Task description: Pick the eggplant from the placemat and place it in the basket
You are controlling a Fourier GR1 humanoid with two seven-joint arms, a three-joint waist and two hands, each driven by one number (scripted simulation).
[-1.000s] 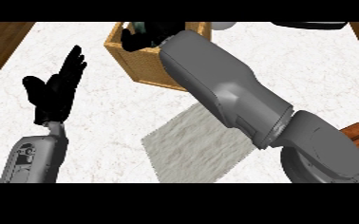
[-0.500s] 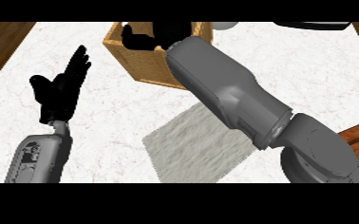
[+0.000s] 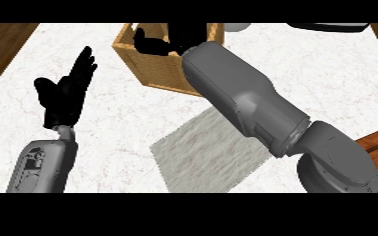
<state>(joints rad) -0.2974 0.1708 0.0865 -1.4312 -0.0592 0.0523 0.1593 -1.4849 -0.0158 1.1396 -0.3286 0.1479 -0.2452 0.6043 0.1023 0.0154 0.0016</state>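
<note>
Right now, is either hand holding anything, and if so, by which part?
The left hand is open and holds nothing. The right hand is inside the basket, but whether it holds anything cannot be told; no eggplant shows on the placemat.

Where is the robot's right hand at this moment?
In the head view, the right hand is inside the wooden basket at the top centre, just beyond the grey placemat. The left hand rests open at the left.
</note>
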